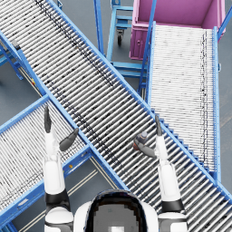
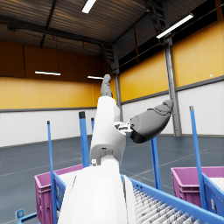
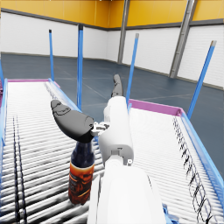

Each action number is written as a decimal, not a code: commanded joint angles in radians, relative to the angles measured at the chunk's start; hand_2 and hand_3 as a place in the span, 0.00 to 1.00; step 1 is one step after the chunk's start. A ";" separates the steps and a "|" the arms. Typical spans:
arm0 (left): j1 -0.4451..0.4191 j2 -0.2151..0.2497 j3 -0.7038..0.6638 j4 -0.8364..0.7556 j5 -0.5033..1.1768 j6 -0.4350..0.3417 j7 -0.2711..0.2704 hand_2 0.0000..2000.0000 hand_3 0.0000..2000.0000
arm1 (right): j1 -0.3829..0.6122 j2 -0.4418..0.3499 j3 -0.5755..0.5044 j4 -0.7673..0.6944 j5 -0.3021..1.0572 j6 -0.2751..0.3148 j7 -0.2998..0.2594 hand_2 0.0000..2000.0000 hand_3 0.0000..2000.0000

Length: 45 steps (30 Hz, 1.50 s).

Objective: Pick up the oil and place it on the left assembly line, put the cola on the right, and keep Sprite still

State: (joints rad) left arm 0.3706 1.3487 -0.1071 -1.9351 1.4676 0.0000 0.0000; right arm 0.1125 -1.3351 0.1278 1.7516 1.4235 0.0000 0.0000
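Right hand sits over the long diagonal roller conveyor with blue rails, thumb flung wide from a straight finger, nothing clasped. Just under that thumb stands the dark cola bottle with the orange-red label, upright on the rollers. In the right wrist view the thumb overlaps the cap, though whether it actually touches is hard to call. Over on the other side, the left hand is raised above the shorter left roller line, fingers spread and empty. The right roller line runs up to a magenta plastic bin.
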 commanded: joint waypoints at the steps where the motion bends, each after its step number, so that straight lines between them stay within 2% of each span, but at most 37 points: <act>1: 0.013 -0.001 0.013 -0.002 0.000 0.000 0.000 0.00 0.00 | 0.012 -0.006 0.043 -0.138 0.000 0.000 0.000 0.00 0.00; 9: 0.023 0.004 0.028 0.020 0.000 0.000 0.000 0.00 0.00 | 0.084 -0.050 0.116 -0.382 0.000 0.000 0.000 0.00 0.00; 15: 0.014 0.009 0.028 0.026 0.000 0.000 0.000 0.00 0.00 | 0.192 -0.100 0.138 -0.600 0.000 0.000 0.000 0.00 0.00; 16: 0.036 0.007 0.032 0.044 0.000 0.000 0.000 0.00 0.00 | 0.208 -0.107 0.145 -0.635 0.000 0.000 0.000 0.00 0.00; 24: 0.043 0.012 0.005 0.065 0.000 0.000 0.000 0.00 0.00 | 0.308 -0.160 0.213 -0.794 0.000 -0.015 0.003 0.00 0.00; 25: 0.031 0.014 0.018 0.059 0.000 0.000 0.000 0.00 0.00 | 0.309 -0.160 0.203 -0.794 0.001 -0.019 0.003 0.68 0.16; 26: 0.037 0.014 0.006 0.071 0.000 0.000 0.000 0.00 0.00 | 0.311 -0.161 0.196 -0.790 0.001 -0.020 0.004 1.00 0.33; 30: 0.019 0.018 0.006 0.052 0.000 0.000 0.000 0.00 0.00 | 0.303 -0.161 0.168 -0.776 0.001 -0.012 0.005 1.00 0.98; 32: 0.013 0.020 0.009 0.059 0.000 0.000 0.000 0.00 0.00 | 0.294 -0.162 0.091 -0.705 0.001 -0.020 0.006 1.00 1.00; 33: 0.011 0.021 0.007 0.057 0.000 0.000 0.000 0.00 0.00 | 0.306 -0.167 0.011 -0.643 0.000 -0.011 0.004 1.00 1.00; 35: 0.015 0.021 -0.001 0.032 0.000 0.000 0.000 0.00 0.00 | 0.348 -0.170 -0.129 -0.537 0.000 0.065 0.009 1.00 1.00; 37: 0.015 0.022 -0.008 0.022 0.000 0.000 0.000 0.00 0.00 | 0.389 -0.161 -0.211 -0.445 0.000 0.142 0.003 1.00 1.00; 39: 0.022 0.022 -0.008 0.021 0.000 0.000 0.000 0.00 0.00 | 0.434 -0.145 -0.266 -0.403 0.000 0.122 -0.003 1.00 1.00; 42: 0.009 0.025 -0.004 0.026 0.000 0.000 0.000 0.00 0.00 | 0.536 -0.103 -0.362 -0.480 0.000 0.093 -0.005 1.00 1.00; 45: 0.028 0.023 0.005 0.011 0.000 0.000 0.000 0.00 0.00 | 0.650 -0.054 -0.442 -0.663 0.000 0.089 -0.007 1.00 1.00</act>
State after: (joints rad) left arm 0.3854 1.3747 -0.1067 -1.9178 1.4674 0.0000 0.0000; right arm 0.6555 -1.4272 -0.2413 1.1812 1.4231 0.0874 -0.0066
